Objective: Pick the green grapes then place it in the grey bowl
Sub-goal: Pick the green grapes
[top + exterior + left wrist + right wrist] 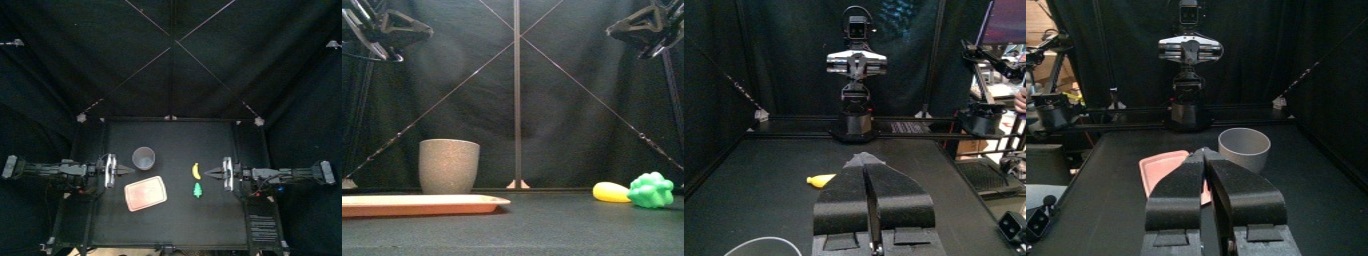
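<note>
Green and knobbly, the grapes [197, 188] sit on the black table [174, 225] at about 3 o'clock from its middle, seen from above. A yellow banana [195, 171] lies just beside them at 12 o'clock; from the front the two look as if they touch, though I cannot tell whether they do. The pink tray [146, 192] lies at 9 o'clock from the grapes, and the grey cup [144, 156] stands at 10 o'clock, well apart from them.

The right gripper [221, 175] rests at 2 o'clock from the grapes, near them, with its jaws pressed together. The left gripper [114, 172] rests beyond the tray at 9 o'clock, its jaws also pressed together. Neither holds anything.

The likely trouble is the banana. A jaw coming down on the 12 o'clock side may clip it, push it away, or pinch it along with the grapes. The lumpy bunch may also slip or roll out of a shallow pinch. The cup is about as tall as it is wide, so a low carry could knock it over, and a drop off-centre could bounce the grapes off the rim onto the tray.
</note>
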Available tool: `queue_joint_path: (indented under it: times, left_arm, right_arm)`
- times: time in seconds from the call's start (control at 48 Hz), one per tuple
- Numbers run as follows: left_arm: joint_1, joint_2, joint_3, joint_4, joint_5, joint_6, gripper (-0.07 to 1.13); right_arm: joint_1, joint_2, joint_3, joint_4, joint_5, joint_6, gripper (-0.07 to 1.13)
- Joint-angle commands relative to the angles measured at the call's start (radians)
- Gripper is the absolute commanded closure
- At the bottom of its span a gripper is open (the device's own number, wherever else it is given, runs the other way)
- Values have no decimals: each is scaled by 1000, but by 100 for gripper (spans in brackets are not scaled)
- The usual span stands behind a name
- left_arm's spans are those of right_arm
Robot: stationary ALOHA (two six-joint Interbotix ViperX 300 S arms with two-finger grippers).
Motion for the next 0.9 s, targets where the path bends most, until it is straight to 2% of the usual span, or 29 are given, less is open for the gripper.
queue_joint_path:
  times: [0.021, 0.125, 0.333, 0.5, 0.646, 0.812, 0.896]
  left_arm:
    - [-2, 6, -40, -2, 23, 3, 97]
    - [0, 6, -41, 0, 31, 5, 97]
    - [25, 6, -40, 0, 52, 5, 96]
    - [37, 6, -34, -3, 78, 2, 96]
    - [37, 6, -32, -5, 78, 3, 96]
    - [49, 6, -26, -3, 80, 6, 96]
    - [60, 6, -17, -5, 86, 6, 96]
  right_arm:
    - [3, 21, -14, 20, 3, 12, 94]
    - [5, 35, -28, 63, 34, 43, 94]
    - [3, 69, -64, 189, 206, 132, 94]
    - [-18, 75, -95, 402, 414, 305, 94]
    - [-57, 77, -94, 499, 538, 451, 91]
    - [-74, 109, -94, 520, 609, 629, 76]
    - [-63, 158, -98, 514, 609, 698, 60]
